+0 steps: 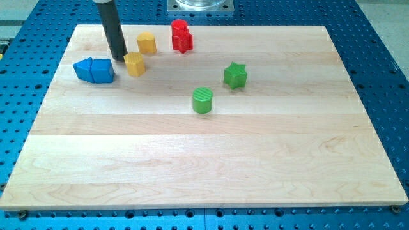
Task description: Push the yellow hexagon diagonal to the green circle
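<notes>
The yellow hexagon lies near the view's top left of the wooden board. A second yellow block, whose shape is unclear, lies just above and right of it. The green circle stands near the board's middle, well to the right of and below both yellow blocks. My tip sits right at the upper left side of the hexagon, left of and below the second yellow block. The rod rises out of the view's top.
Two blue blocks lie side by side left of my tip. Two red blocks lie at the top, right of the hexagon. A green star lies up and right of the green circle.
</notes>
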`<state>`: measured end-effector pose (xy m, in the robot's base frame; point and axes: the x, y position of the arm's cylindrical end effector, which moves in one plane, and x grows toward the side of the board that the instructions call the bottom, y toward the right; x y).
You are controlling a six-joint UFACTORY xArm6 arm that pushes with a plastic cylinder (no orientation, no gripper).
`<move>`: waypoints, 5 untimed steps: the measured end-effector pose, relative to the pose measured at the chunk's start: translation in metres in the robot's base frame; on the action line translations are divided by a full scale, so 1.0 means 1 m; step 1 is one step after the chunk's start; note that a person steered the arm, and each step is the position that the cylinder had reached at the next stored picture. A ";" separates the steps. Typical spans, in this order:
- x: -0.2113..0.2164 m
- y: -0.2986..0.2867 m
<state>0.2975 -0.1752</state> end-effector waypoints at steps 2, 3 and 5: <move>0.000 -0.004; 0.000 -0.014; 0.000 -0.014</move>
<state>0.2970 -0.1894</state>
